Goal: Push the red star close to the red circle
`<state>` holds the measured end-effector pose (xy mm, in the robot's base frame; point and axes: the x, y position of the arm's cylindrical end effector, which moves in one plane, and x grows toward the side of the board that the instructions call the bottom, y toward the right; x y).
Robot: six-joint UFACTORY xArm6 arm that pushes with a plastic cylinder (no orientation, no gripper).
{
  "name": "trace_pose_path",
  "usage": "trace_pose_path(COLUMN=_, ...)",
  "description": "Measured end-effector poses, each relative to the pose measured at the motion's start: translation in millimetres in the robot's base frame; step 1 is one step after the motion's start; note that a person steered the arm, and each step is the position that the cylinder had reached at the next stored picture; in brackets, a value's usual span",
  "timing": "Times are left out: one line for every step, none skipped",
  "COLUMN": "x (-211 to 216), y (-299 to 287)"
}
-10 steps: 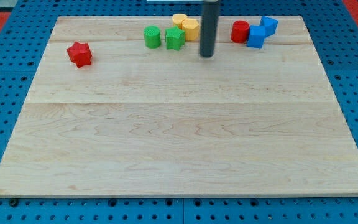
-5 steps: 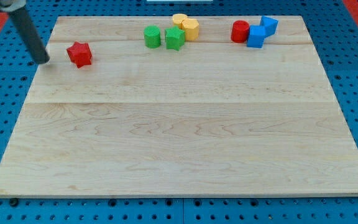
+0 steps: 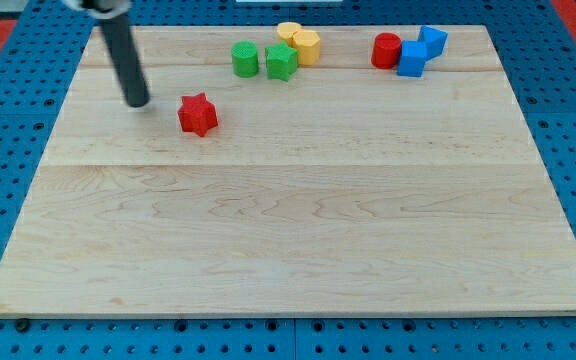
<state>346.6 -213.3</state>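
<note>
Since the earlier frame, the red star (image 3: pixel 198 114) has been shoved rightward from the upper left, and my tip (image 3: pixel 138 102) now sits just left of it, apart. No claw is fitted. Pushes are best kept rightward and slightly upward toward the red circle (image 3: pixel 386 50), upper right. The rod's top is cut off.

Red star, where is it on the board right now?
The red star sits in the upper left part of the board, just right of my tip with a small gap, and below-left of the green blocks.
</note>
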Motion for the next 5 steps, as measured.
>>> trace_pose_path(x=21, y=21)
trace_pose_path(x=15, y=86)
trace_pose_path(x=21, y=154)
trace_pose_path(x=33, y=177)
trace_pose_path(x=41, y=193)
